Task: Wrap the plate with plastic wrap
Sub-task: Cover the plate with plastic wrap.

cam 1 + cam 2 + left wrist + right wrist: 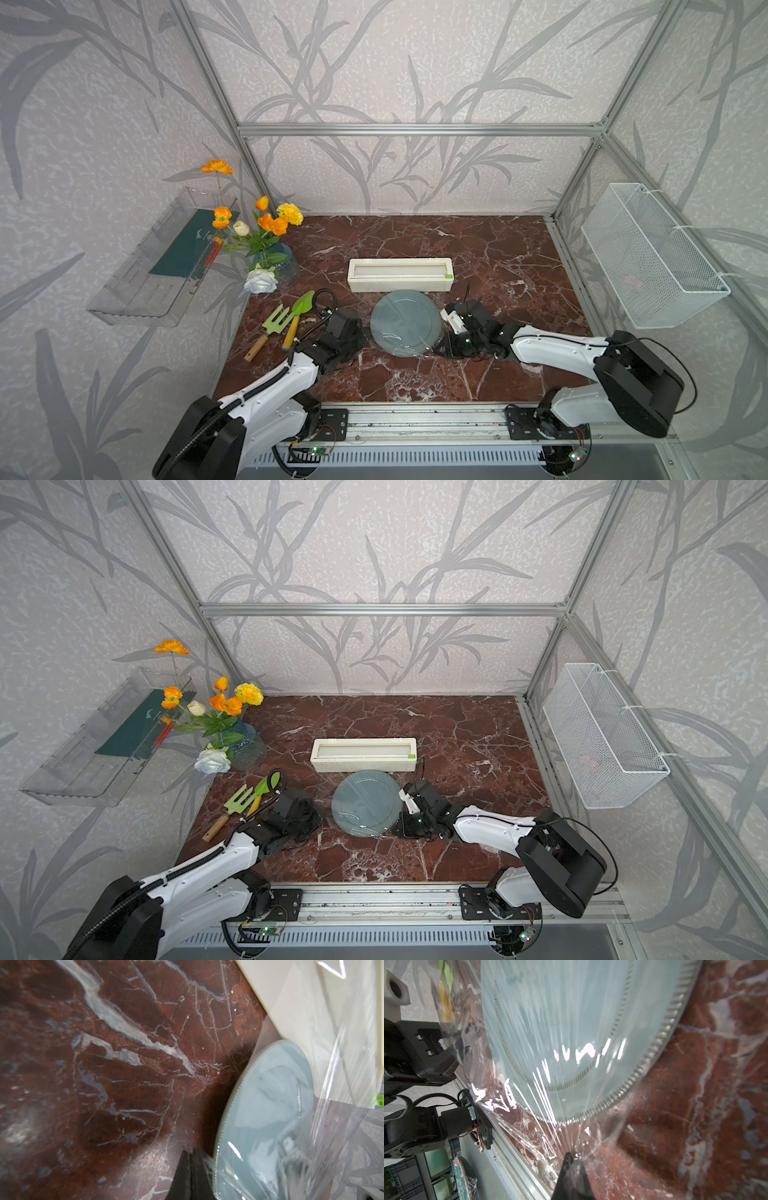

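Plastic wrap [529,1126] drapes the plate [405,322] on the tabletop [498,257] by the cream box [399,286], my right end effector [571,1156] clamped on the film's edge, my left end effector [190,1152] closed beside the rim.

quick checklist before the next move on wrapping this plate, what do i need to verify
1. Top of the plate covered by the plastic wrap: ok, creased film lies across it.
2. Hold of the right gripper on the plastic wrap: ok, it is shut and the film's creases converge at its tips.
3. Hold of the left gripper on the plastic wrap: cannot tell. It is shut beside the plate's rim, but film between its tips is unclear.
4. Plastic wrap cut free of the dispenser box: cannot tell. Film reaches up against the box.
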